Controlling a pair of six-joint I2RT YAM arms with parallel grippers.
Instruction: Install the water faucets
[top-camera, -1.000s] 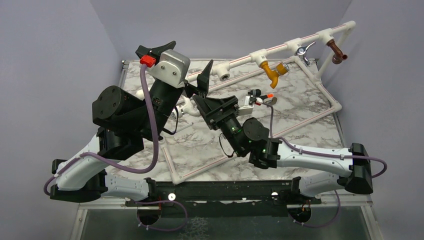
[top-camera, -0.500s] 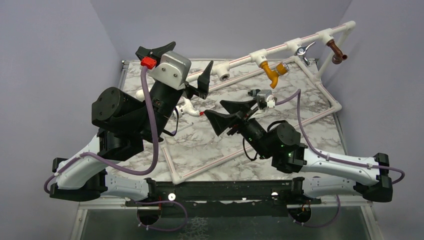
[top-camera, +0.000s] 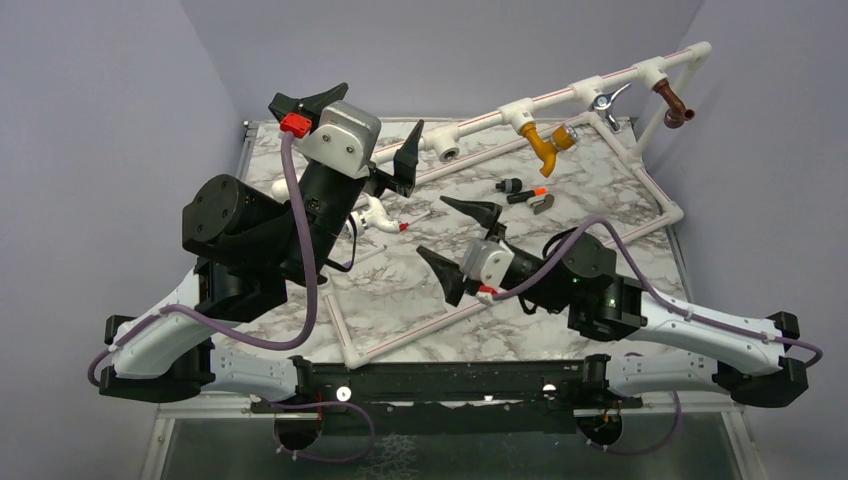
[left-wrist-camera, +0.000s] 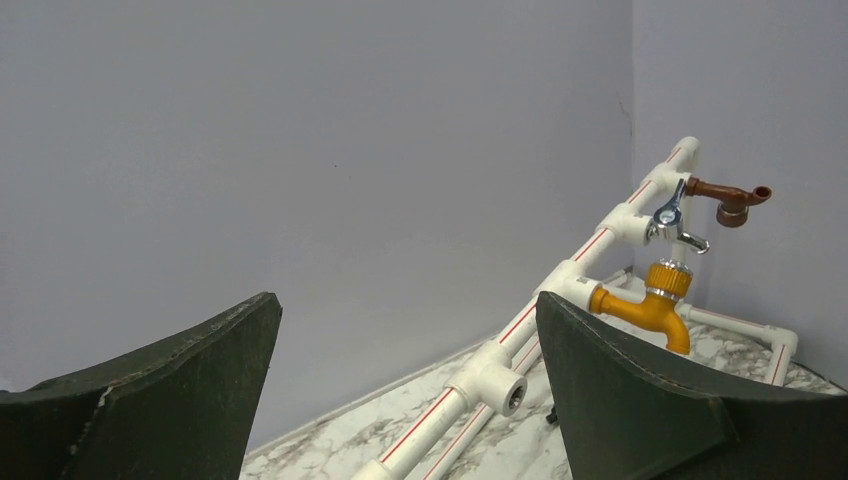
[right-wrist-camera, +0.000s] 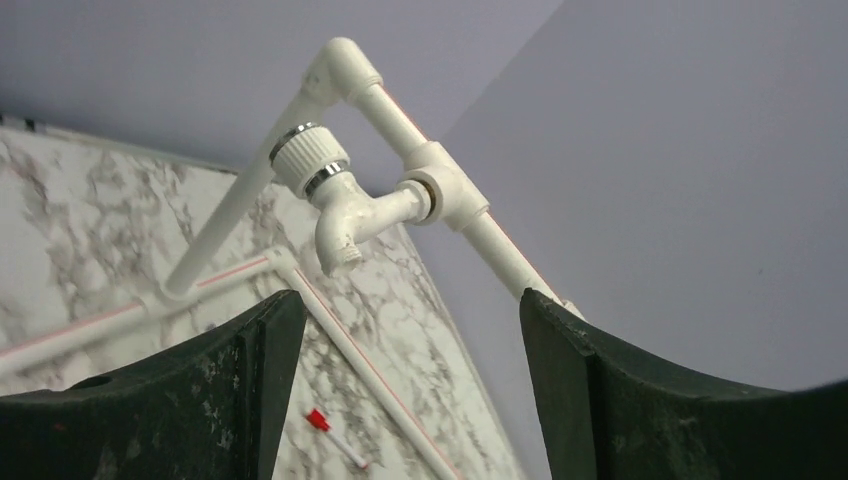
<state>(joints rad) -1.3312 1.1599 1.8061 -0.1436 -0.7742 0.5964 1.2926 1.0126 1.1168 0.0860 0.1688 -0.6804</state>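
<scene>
Jutting sideways from its tee (right-wrist-camera: 447, 196), the white faucet (right-wrist-camera: 345, 205) points its spout down at the table (right-wrist-camera: 60, 220), knob up, beyond the gap between the right gripper's (right-wrist-camera: 412, 295) fingers and clear of both. Those fingers are spread wide, holding nothing. The left gripper (left-wrist-camera: 405, 300) gapes as wide, also bare; 1 open socket (left-wrist-camera: 502, 385) shows between its fingers, and above 1 finger hang the yellow faucet (left-wrist-camera: 645, 308), chrome faucet (left-wrist-camera: 672, 220) and brown faucet (left-wrist-camera: 728, 195).
</scene>
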